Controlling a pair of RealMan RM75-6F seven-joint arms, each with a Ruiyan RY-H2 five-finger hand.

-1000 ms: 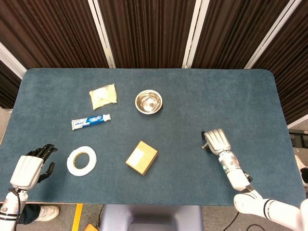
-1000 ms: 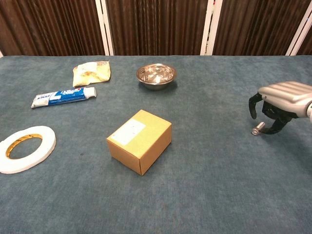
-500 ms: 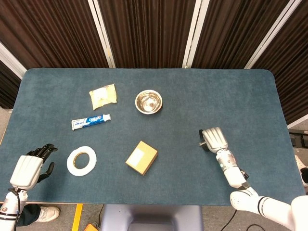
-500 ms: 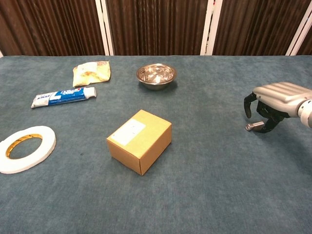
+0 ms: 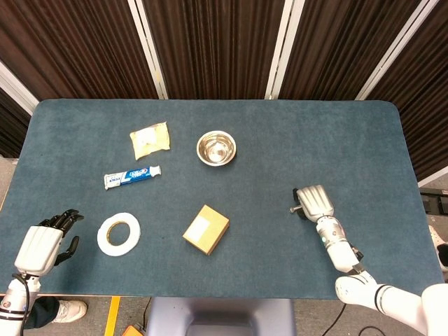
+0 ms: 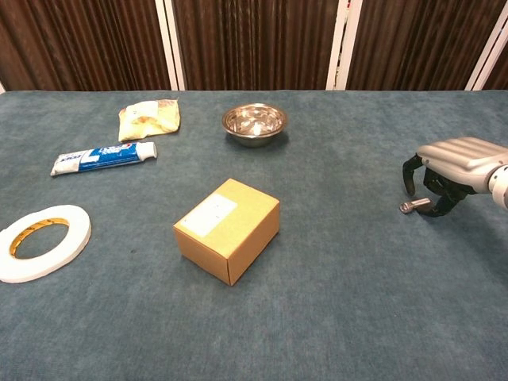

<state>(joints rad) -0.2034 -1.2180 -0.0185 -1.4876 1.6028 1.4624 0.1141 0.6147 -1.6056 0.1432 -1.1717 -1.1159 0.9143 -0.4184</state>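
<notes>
My right hand (image 5: 313, 203) (image 6: 454, 163) hovers low over the blue table (image 5: 280, 140) at the right, fingers curled down. It reaches for a small silver metal cylinder (image 6: 409, 206) (image 5: 295, 208), whose end sticks out to the left of the fingers, lying on the cloth. My left hand (image 5: 43, 245) hangs off the table's near left corner, empty, with its dark fingers apart. The chest view does not show it. Nearest to it is a white tape roll (image 5: 117, 233) (image 6: 41, 241).
A cardboard box (image 5: 206, 229) (image 6: 227, 228) sits near the front middle. Behind it stands a steel bowl (image 5: 216, 148) (image 6: 254, 123). A toothpaste tube (image 5: 131, 176) (image 6: 103, 158) and a yellow packet (image 5: 150, 140) (image 6: 148, 119) lie at the left.
The right hand's fingers have closed slightly beside the silver cylinder, which has turned so that its end points left. The hand shifted slightly. The left hand has not moved.
</notes>
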